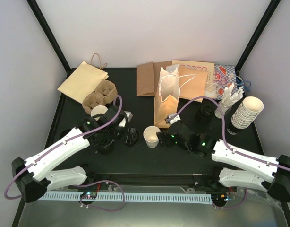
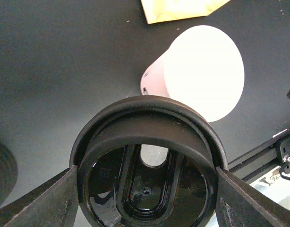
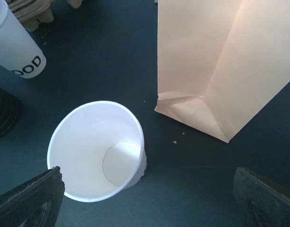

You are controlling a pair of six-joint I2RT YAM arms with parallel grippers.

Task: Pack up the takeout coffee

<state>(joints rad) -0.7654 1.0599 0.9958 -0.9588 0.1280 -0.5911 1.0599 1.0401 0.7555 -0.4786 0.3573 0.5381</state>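
Note:
A lidless white paper coffee cup (image 1: pixel 151 136) stands open side up near the front middle of the table. My left gripper (image 1: pixel 130 137) is just left of it, shut on a round black sip lid (image 2: pixel 147 161). Its fingers (image 2: pixel 36 203) press the lid's two sides, and the cup (image 2: pixel 201 71) shows beyond the lid. My right gripper (image 1: pixel 166 138) is open just right of the cup. In the right wrist view the cup (image 3: pixel 95 151) sits toward the left finger (image 3: pixel 29 201). A second lidless cup (image 1: pixel 98 111) stands by the carrier tray.
An upright paper bag (image 1: pixel 167 97) stands behind the cup, with flat bags (image 1: pixel 145 78) at the back. The brown carrier tray (image 1: pixel 100 94) is at the back left. A leaning cup stack (image 1: pixel 246 113) and a black lid stack (image 1: pixel 206 112) are on the right.

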